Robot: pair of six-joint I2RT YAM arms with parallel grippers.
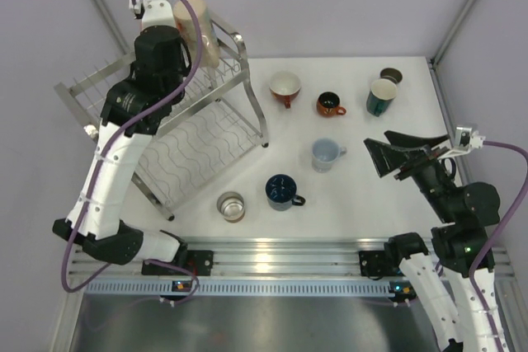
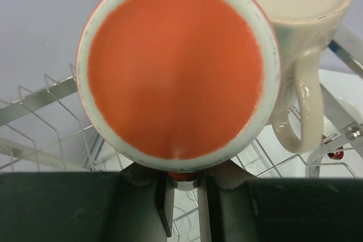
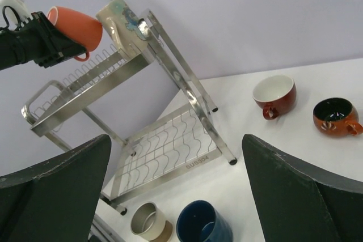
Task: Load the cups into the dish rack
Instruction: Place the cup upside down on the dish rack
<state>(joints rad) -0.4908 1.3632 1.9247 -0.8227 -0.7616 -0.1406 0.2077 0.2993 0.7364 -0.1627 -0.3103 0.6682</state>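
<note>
My left gripper (image 2: 184,184) is shut on the handle of an orange cup (image 2: 178,69), whose base faces the wrist camera. The right wrist view shows this orange cup (image 3: 76,26) held over the upper tier of the dish rack (image 3: 170,83), close beside a tall beige cup (image 3: 122,21) that stands on that tier. Seen from above, the left arm covers the dish rack's (image 1: 190,150) top. My right gripper (image 1: 398,158) hangs open and empty at the table's right side. On the table stand a red cup (image 1: 285,86), a small brown cup (image 1: 330,105), a teal cup (image 1: 381,96), a pale blue cup (image 1: 327,154) and a navy cup (image 1: 282,191).
A short metal-lined cup (image 1: 231,206) stands near the rack's front corner, and a small dark cup (image 1: 391,77) sits behind the teal one. The rack's lower wire shelf (image 3: 170,145) holds nothing. Grey walls close in the back and sides.
</note>
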